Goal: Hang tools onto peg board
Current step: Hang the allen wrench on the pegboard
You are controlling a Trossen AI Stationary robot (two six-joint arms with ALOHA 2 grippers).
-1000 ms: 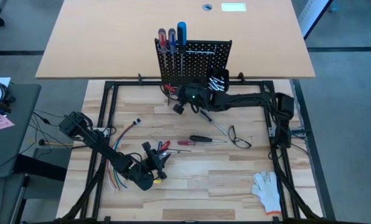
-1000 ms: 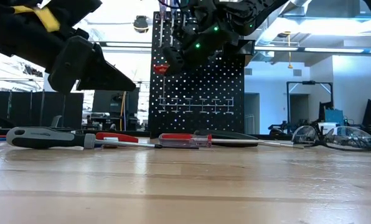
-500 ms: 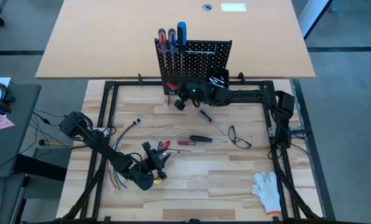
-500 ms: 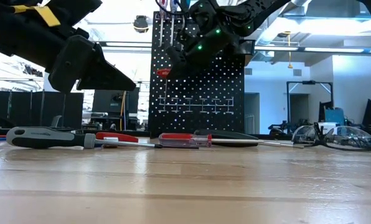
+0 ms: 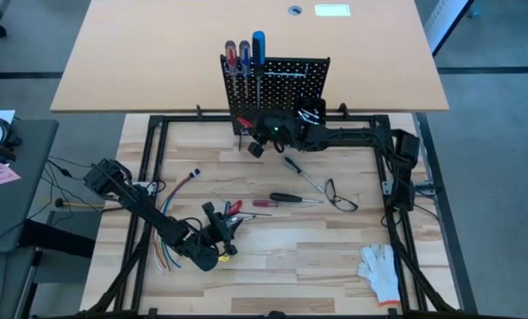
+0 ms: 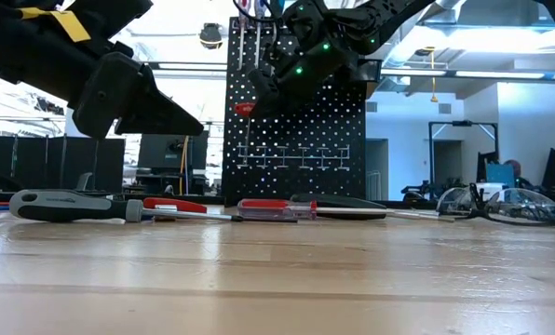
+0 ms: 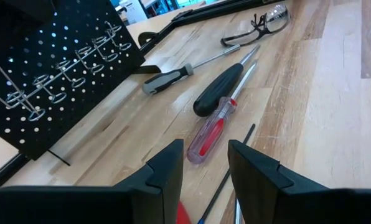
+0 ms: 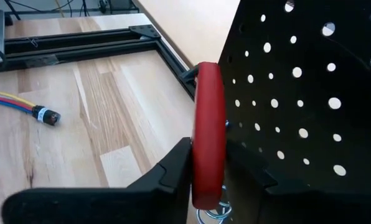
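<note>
The black peg board (image 5: 282, 89) stands upright at the table's far edge, with three screwdrivers (image 5: 244, 55) hanging at its top left. My right gripper (image 5: 251, 143) is by the board's lower left and is shut on a red-handled tool (image 8: 208, 134), held close against the holed panel (image 8: 297, 93). My left gripper (image 5: 221, 226) waits low near the front left, open; past its fingers (image 7: 204, 168) lie a red-handled screwdriver (image 7: 210, 134) and a black-handled one (image 7: 220, 87). A grey-and-black screwdriver (image 7: 167, 78) lies nearer the board. My right gripper pinches the tool's red handle (image 8: 205, 168) between its two fingers, one on each side. The fingers come from the table's right, slanting a little down, and lie across the handle. The handle lies roughly level, clear of the table, beside the board's left edge (image 6: 244, 107).
Clear safety glasses (image 5: 339, 195) lie right of the loose screwdrivers (image 5: 282, 198). A white glove (image 5: 379, 270) is at the front right. Coloured wires (image 5: 168, 252) trail by the left arm, one plug end (image 8: 45, 115) near the board. A black frame (image 5: 149, 133) edges the table.
My right gripper has shifted slightly toward the peg board and rolled a little, carrying the red-handled tool closer to the panel; in the last half second it has kept still. The left arm has not moved.
</note>
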